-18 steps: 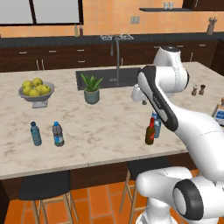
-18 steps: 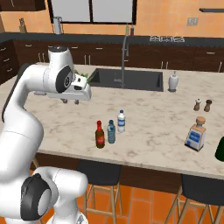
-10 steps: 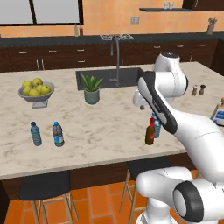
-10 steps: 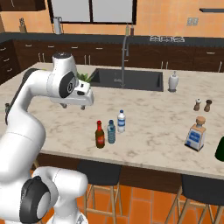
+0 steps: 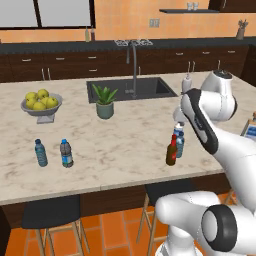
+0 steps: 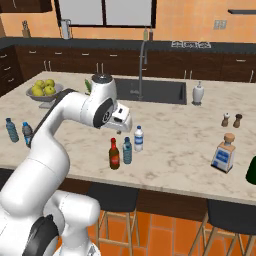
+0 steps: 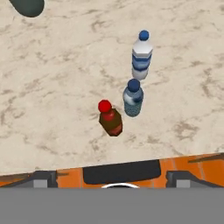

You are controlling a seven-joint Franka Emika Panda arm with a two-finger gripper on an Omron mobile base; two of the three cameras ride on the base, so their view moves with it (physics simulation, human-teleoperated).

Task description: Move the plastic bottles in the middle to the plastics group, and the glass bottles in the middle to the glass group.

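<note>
Left base view: white arm is rising from lower right, bending over the marble counter (image 5: 125,135). Brown glass bottle (image 5: 171,150) w/ red top is standing near the counter's front edge, right of the sink (image 5: 131,89). Bluish plastic bottle (image 5: 180,144) is sitting just beside it, a blue-capped bottle (image 5: 178,129) partly hidden behind by the arm. Far left of the sink, teal bottle (image 5: 40,152) and dark grey bottle (image 5: 66,153) are standing as a pair. Fruit bowl (image 5: 41,102) and potted plant (image 5: 105,102) are sitting left of the sink.

Right base view: gripper (image 6: 123,118) is hovering in front of the sink, above and left of the 3 middle bottles, holding nothing; can't tell jaw spread here. Pale labelled bottle (image 6: 223,154) is standing well right of the sink, shakers (image 6: 231,120) behind it.

Hand view: looking down at the 3 bottles in a row; finger tips are sitting wide apart at bottom, nothing between them, so jaws are standing apart.
</note>
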